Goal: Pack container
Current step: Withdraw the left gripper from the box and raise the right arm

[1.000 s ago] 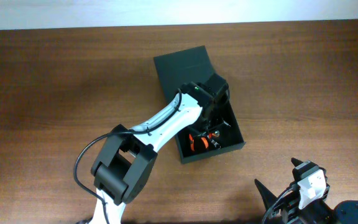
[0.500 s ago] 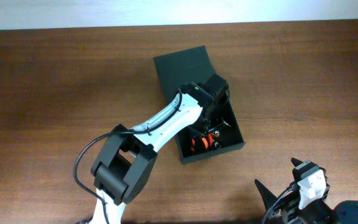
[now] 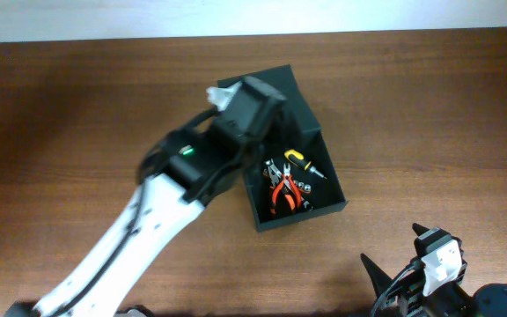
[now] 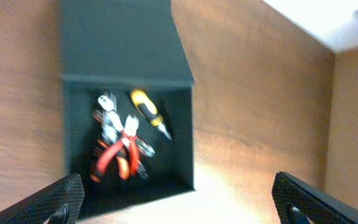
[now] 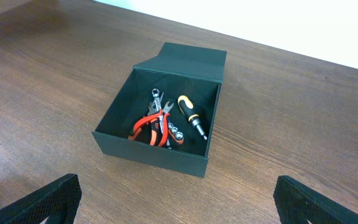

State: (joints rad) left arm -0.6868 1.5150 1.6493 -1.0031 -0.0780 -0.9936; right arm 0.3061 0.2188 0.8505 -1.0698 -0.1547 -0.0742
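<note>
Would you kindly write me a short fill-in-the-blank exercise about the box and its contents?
The lid of the container is ___.
The pliers inside have ___ handles.
The handle of the screwdriver is black and ___.
Missing words: open; red; yellow.

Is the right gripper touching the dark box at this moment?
Apart. The right wrist view shows a strip of bare table between the open right gripper and the container.
</note>
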